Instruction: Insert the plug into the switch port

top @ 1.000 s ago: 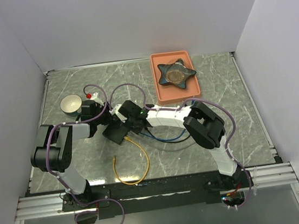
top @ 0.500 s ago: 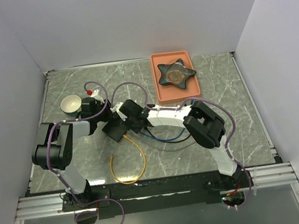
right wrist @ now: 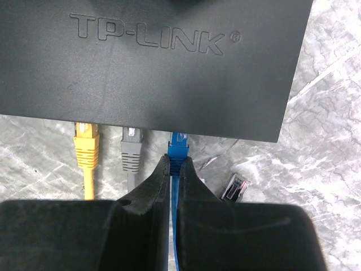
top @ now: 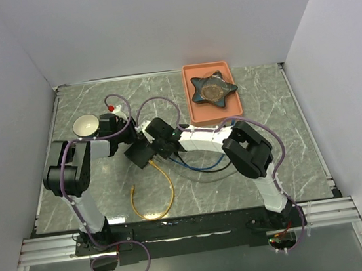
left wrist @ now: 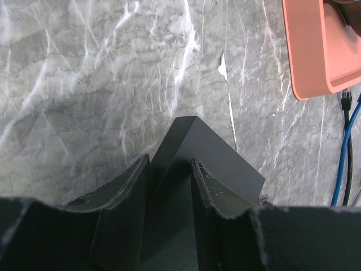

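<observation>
Near edge: a yellow cable (top: 172,189) lies looped on the counter (top: 282,156).

Mid-counter: the switch (right wrist: 158,62) lies flat with its port row facing the right arm. Three plugs sit along that edge: a yellow plug (right wrist: 86,141), a grey plug (right wrist: 131,148) and the blue plug (right wrist: 179,144). The blue plug's tip is in the switch port (right wrist: 179,134); I cannot tell whether it is fully seated.

The right tool (right wrist: 174,164) is closed, pinching the blue plug at its rear end. A loose black plug (right wrist: 235,188) lies on the counter just beside it.

The left tool (left wrist: 169,164) straddles the opposite end of the switch, fingers (left wrist: 127,192) clamped against its sides.

Farther out: a bowl (top: 85,125) stands left of the arms. At the far right, an orange tray (top: 192,111) holds a dark star-shaped object (top: 213,88).
</observation>
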